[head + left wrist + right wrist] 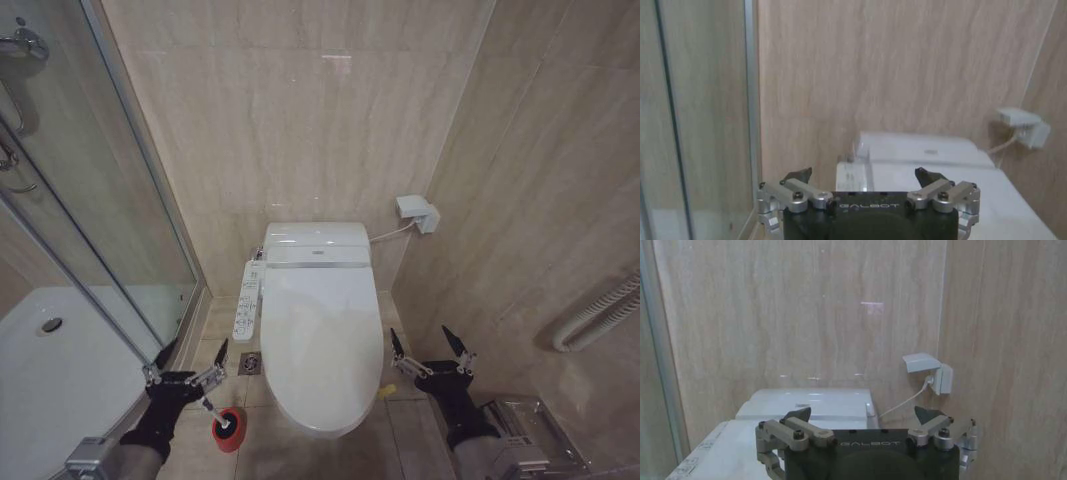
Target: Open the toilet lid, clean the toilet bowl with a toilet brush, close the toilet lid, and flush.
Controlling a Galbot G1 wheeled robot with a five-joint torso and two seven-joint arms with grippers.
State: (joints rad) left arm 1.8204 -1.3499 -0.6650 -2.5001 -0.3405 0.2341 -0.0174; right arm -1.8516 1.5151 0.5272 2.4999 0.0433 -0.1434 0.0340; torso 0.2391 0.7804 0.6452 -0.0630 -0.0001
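Note:
The toilet lid (322, 335) is down, a glossy white oval that covers the toilet bowl, so the basin is hidden. The toilet brush (214, 410) stands in a red holder (231, 431) on the floor left of the toilet, thin white handle slanting up. My left gripper (192, 352) hovers open just above and left of the brush handle, holding nothing. Right of the toilet my right gripper (423, 340) is open and empty beside the lid's front half. In the wrist views the left gripper (865, 175) and right gripper (863, 414) face the lid (947, 200) (723, 450) and the back wall.
A glass shower enclosure (110, 230) and its white tray (50, 380) close off the left. A control panel (246, 300) runs along the toilet's left side, with a floor drain (249, 364) below. A wall socket (418, 213), a white hose (600, 315) and a metal rack (525, 425) line the right.

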